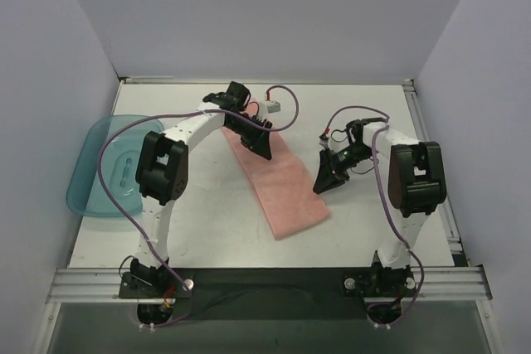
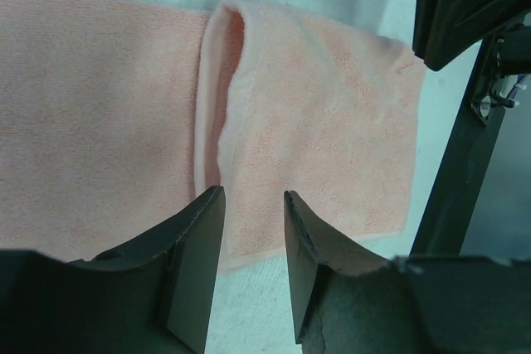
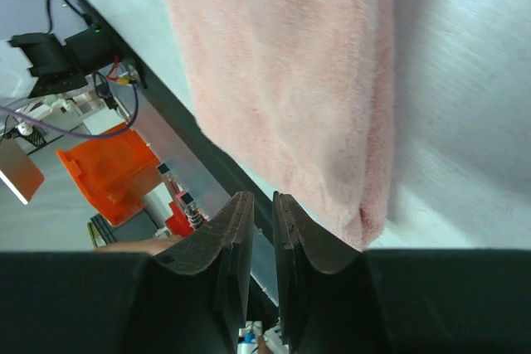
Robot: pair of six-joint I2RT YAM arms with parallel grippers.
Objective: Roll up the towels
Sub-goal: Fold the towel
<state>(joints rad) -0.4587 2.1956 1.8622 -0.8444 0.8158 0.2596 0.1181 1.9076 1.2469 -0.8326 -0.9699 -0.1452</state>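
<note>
Towel (image 1: 286,188) is lying flat and diagonal on the worktop (image 1: 207,213), well apart from the teal tray (image 1: 87,180). Its middle is carrying 1 loose fold (image 2: 217,89).

The left tool (image 1: 264,153) is hovering over that fold, released, jaws parted, with terry showing in the gap and nothing gripped. The right tool (image 1: 319,188) is sitting just beside the towel's right long edge, clenched near-shut on nothing.

Risks as I'm reading them:
- Only 1 tool is working the fold, so the roll is likely going crooked or cone-shaped, since the far side of the fold isn't being driven.
- The fold is looking slack. Fuzzy terry is likely springing open if it's released early.
- Pinching too deep is going to catch 2 layers and drag the whole towel instead of turning it.

Hard to see:
- In the top view the left arm is covering the far end.
- I can't tell whether the left tips are touching the cloth.
- The left wrist view is cutting off the rest of the towel.
</note>
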